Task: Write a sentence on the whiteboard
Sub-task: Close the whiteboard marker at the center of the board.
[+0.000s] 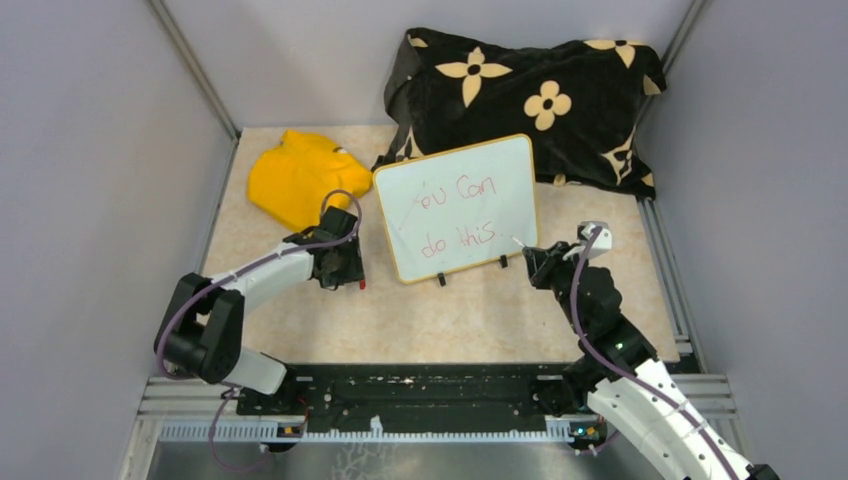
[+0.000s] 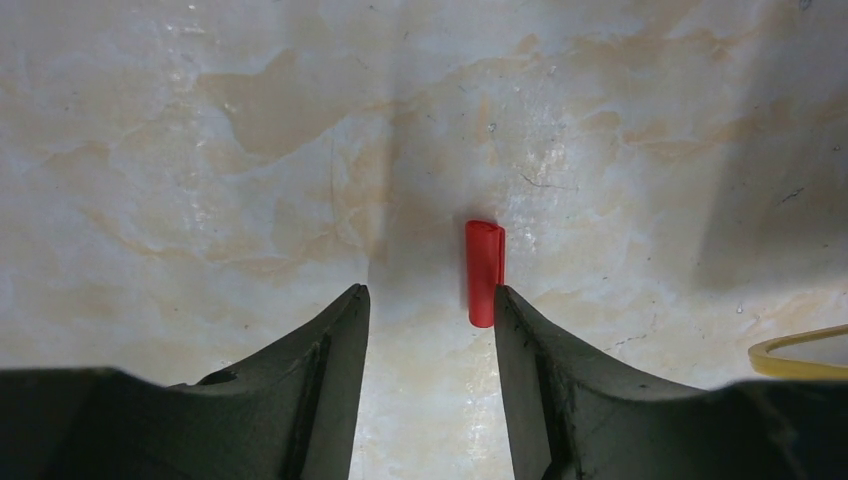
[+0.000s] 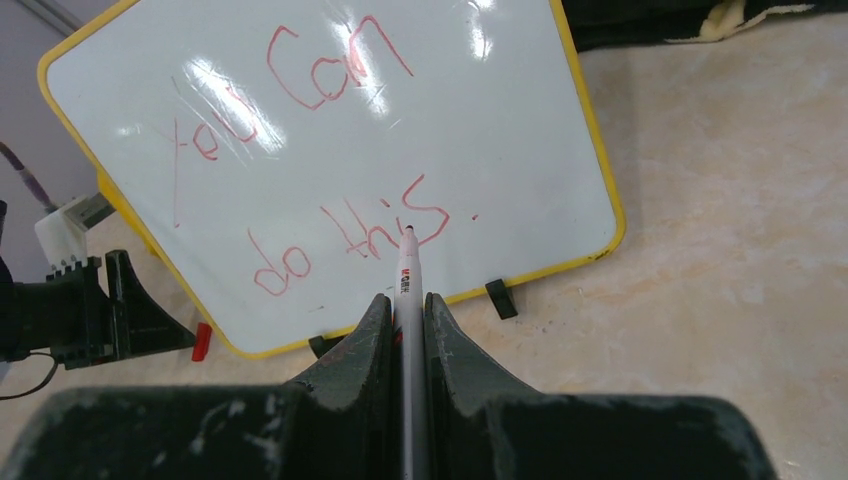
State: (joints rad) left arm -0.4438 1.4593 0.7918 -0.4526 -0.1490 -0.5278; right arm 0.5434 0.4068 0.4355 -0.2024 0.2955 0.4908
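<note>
The whiteboard (image 1: 458,208) stands tilted on black clip feet mid-table; it also shows in the right wrist view (image 3: 330,160). The sentence (image 3: 330,150) in red reads "You Can" over "do this". My right gripper (image 3: 405,300) is shut on a white marker (image 3: 407,280), its tip just off the board by the final "s"; the gripper also shows in the top view (image 1: 535,258). My left gripper (image 2: 430,295) is open just above the table, with the red marker cap (image 2: 484,272) lying against its right fingertip. In the top view the left gripper (image 1: 345,272) is left of the board.
A yellow cloth (image 1: 298,175) lies crumpled at the back left. A black cushion with cream flowers (image 1: 530,100) leans behind the board. Grey walls close in on the left, right and back. The beige table (image 1: 480,310) lies between the board and the arm bases.
</note>
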